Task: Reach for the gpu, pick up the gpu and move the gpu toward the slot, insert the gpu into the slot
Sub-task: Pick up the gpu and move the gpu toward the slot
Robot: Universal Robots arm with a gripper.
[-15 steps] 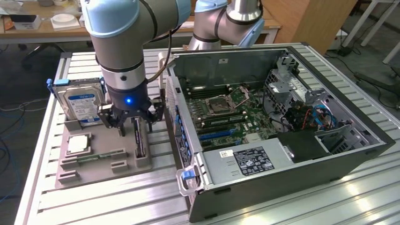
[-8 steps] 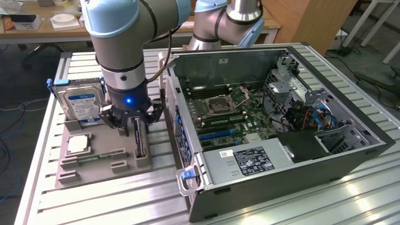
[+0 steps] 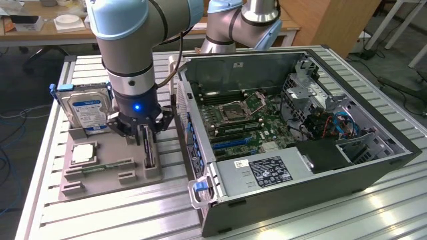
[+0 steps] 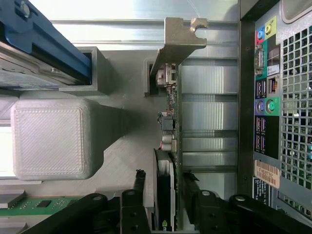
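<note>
Pick-up step: the half-wide pincer [image 4: 164,173] straddles the thin dark metal-bracketed gpu card [image 4: 170,117], not yet clamped; gripping calls for squareness.

- A ribbed metal table [image 3: 113,215] is carrying everything, its bare slats showing on every side of the gripper [image 3: 145,144].
- A grey plastic tray [image 3: 107,182] is lying flat on the table, directly beneath the gripper.
- An open computer case [image 3: 300,197] is lying on its side on the table, just beside the gripper and close against the tray.
</note>
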